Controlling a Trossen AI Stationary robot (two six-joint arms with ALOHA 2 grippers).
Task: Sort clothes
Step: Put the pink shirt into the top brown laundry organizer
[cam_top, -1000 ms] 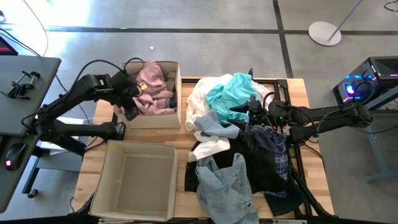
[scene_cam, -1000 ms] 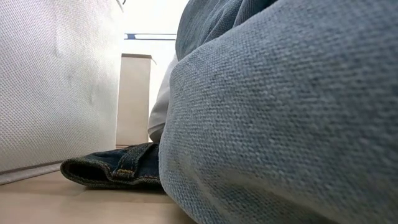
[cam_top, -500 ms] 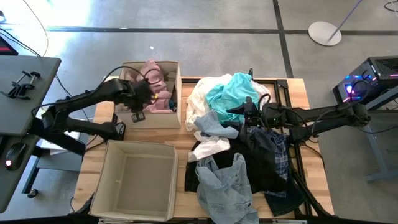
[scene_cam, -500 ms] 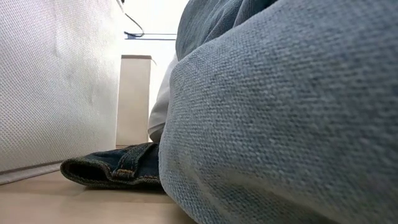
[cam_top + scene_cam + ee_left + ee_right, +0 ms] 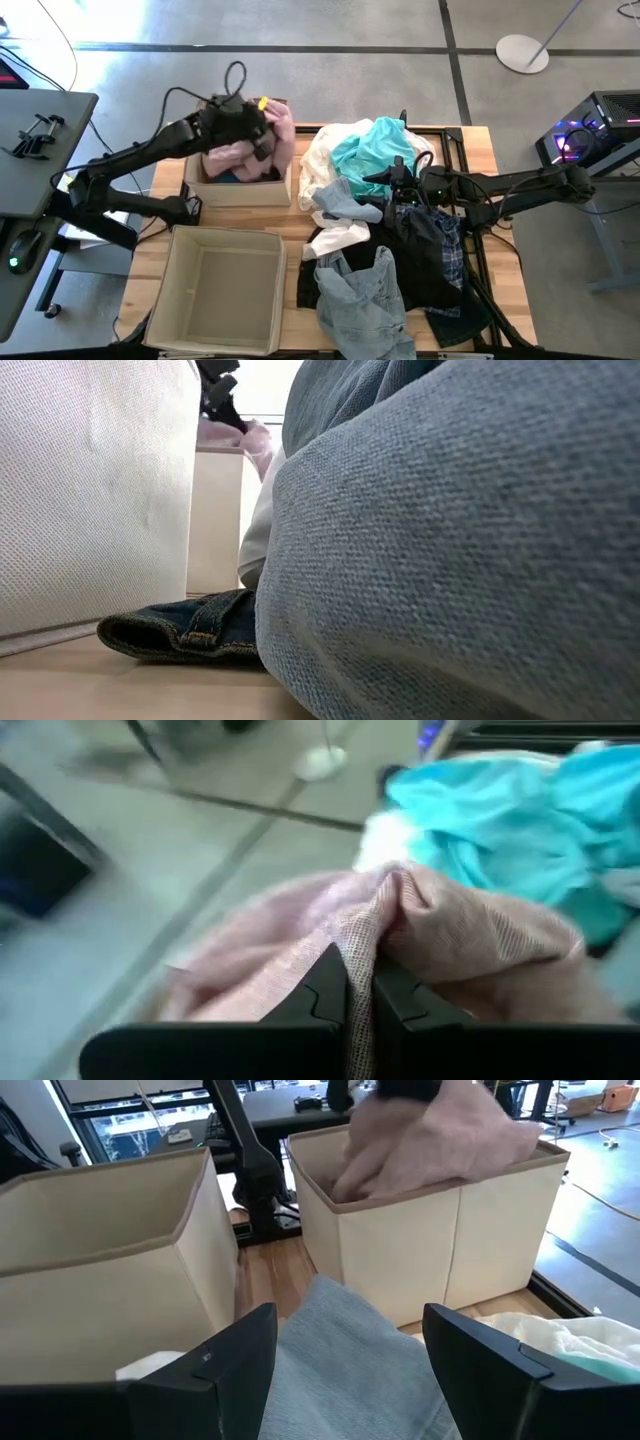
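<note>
Overhead, left gripper (image 5: pixel 358 988) pinches pink garment (image 5: pixel 470 935) above far bin (image 5: pixel 240 187).

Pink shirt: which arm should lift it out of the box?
Left. Its claw is shut on the pink shirt above the far box; the right claw hangs open over the pile.

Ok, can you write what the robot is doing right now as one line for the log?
left gripper: shut on pink garment, lifted over far bin | right gripper: open over clothes pile | near bin: nothing visible inside
</note>
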